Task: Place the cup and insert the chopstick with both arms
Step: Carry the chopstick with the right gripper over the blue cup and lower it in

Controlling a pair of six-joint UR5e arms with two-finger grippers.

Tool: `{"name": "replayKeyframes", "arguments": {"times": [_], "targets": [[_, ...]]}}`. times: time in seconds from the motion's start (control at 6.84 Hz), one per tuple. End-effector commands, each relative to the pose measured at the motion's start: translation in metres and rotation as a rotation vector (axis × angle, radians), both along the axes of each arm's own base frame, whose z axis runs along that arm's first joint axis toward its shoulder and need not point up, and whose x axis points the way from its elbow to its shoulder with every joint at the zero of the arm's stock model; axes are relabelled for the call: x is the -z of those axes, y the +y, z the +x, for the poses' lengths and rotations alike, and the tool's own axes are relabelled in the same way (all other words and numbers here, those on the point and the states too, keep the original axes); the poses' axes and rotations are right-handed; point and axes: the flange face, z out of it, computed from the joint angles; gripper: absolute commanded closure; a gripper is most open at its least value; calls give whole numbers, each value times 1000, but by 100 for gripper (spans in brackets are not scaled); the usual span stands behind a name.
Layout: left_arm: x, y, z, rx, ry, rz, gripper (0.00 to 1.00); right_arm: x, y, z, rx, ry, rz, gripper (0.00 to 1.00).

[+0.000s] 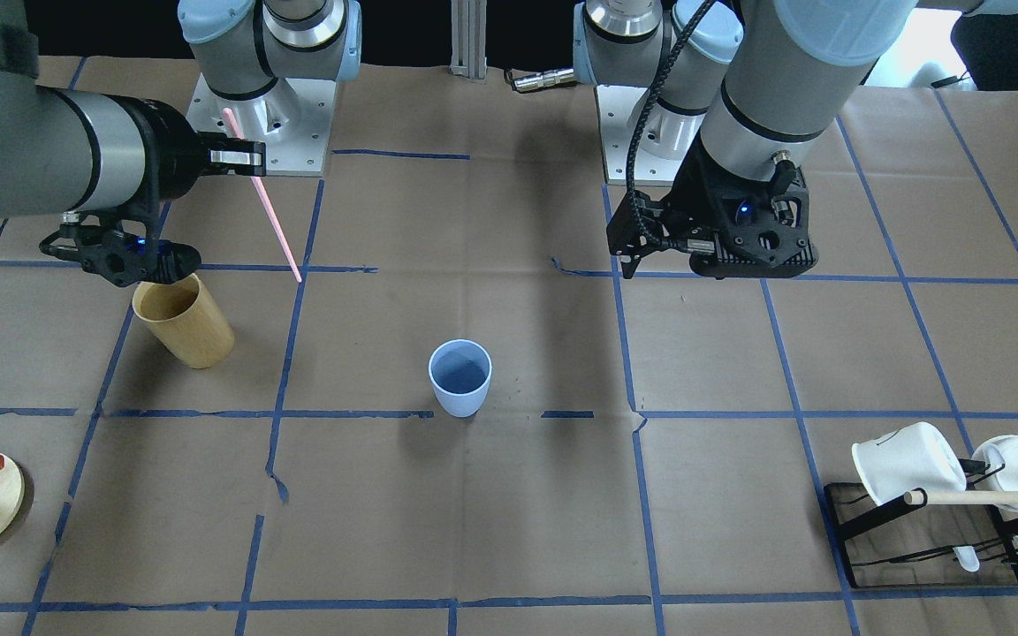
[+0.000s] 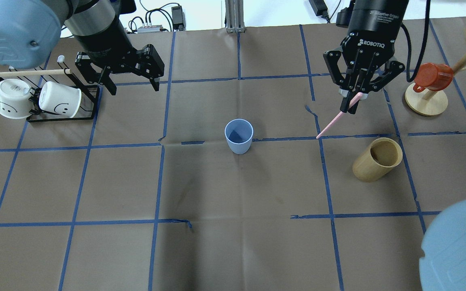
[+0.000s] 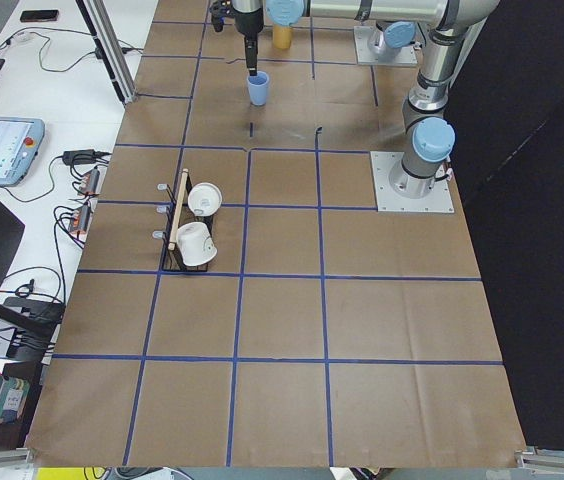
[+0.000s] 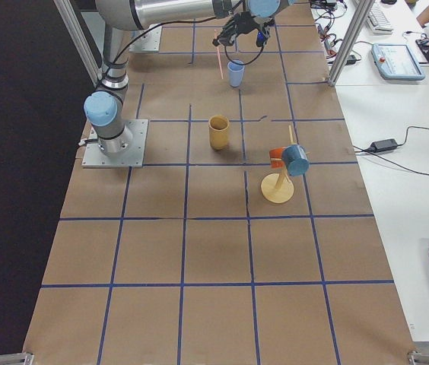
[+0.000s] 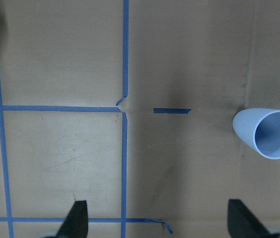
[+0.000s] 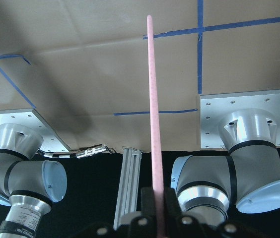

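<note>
Black fingers of the right gripper are clamped together on the chopstick, gripping it close to its upper end. From that grip, seen from overhead, the pink stick slants down toward eight o'clock, and its free tip lies over a blue tape line. Whether the tip touches the table cannot be told. The left gripper hangs with its jaws spread wide apart and nothing between them, pointing down at the brown paper.

The cup stands upright near the middle of the table, mouth up, well apart from both grippers. Taking it as the dial's centre in the overhead view, the right gripper sits between two and three o'clock and the left gripper at about ten o'clock. A tan wooden cup stands at roughly three o'clock, beyond the chopstick's tip. Two white mugs hang on a black rack past the left gripper, and a red cup hangs on a wooden stand past the right one.
</note>
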Motion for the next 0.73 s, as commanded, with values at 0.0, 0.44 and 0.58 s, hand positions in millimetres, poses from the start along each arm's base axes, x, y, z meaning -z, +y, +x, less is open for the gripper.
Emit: {"name": "replayKeyframes", "arguments": {"times": [0.0, 0.44, 0.58], "targets": [[-11, 2, 15, 9, -1, -24, 0, -3, 1, 22, 86, -22, 12, 90], [-16, 7, 16, 5, -10, -30, 0, 4, 1, 60, 171, -92, 53, 90], [-17, 7, 16, 5, -10, -31, 0, 7, 1, 72, 185, -103, 68, 90]]}}
